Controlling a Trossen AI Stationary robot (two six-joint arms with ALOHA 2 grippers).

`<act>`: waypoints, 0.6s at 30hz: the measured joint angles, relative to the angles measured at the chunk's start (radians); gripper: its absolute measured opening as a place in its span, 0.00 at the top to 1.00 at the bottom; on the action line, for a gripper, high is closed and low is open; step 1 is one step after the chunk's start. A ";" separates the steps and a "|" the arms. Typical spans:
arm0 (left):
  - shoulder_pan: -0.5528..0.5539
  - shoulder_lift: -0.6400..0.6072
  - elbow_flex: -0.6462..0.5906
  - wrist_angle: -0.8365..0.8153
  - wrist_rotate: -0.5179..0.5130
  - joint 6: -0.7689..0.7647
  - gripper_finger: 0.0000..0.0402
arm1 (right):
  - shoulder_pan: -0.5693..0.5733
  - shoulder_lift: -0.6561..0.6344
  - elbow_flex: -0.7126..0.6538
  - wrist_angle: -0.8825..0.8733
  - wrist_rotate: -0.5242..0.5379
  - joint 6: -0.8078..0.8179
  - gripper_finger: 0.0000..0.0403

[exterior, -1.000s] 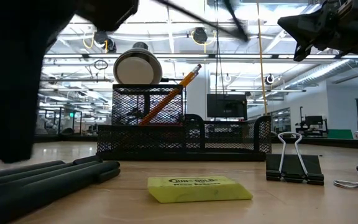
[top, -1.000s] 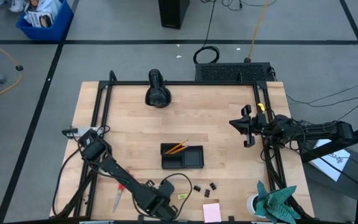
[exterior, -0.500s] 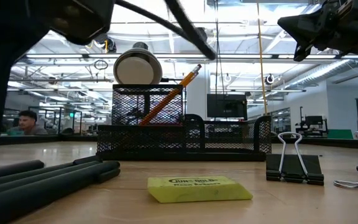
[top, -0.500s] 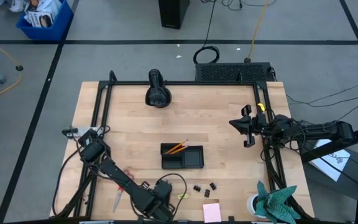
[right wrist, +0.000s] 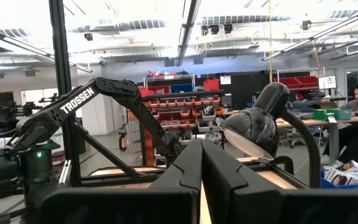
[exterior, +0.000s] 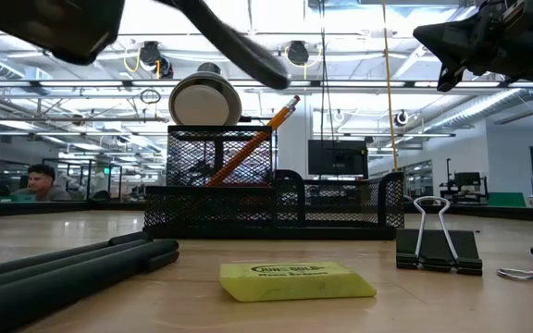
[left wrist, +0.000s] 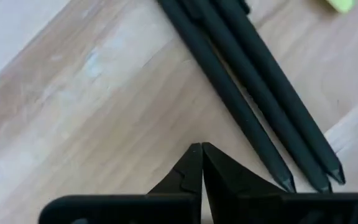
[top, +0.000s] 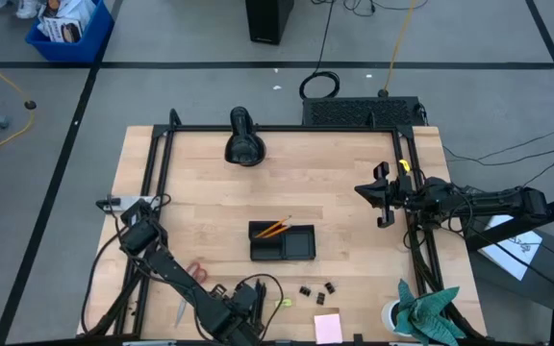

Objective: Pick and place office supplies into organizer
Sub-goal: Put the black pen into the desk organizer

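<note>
Wooden tabletop (top: 335, 192), seen from above: your left end effector (left wrist: 201, 149), fingers closed on nothing, hovers just beside three black pens (left wrist: 253, 93) at the near edge. Two orange pencils (top: 275, 229) stand in the organizer (top: 282, 241) mid-table. Your right end effector (top: 383, 195), closed, waits at the right edge.

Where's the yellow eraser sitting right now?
In the high view the yellow eraser lies near the table's front edge, between the left gripper and the binder clips, in front of the organizer.
</note>
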 joint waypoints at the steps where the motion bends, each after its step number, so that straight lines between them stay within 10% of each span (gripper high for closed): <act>1: 0.004 0.000 0.000 0.014 -0.005 0.031 0.97 | 0.000 0.000 0.000 0.000 0.000 0.000 1.00; 18: 0.043 0.008 0.161 -0.041 -0.018 0.252 0.99 | 0.000 0.000 0.000 0.000 0.000 0.000 1.00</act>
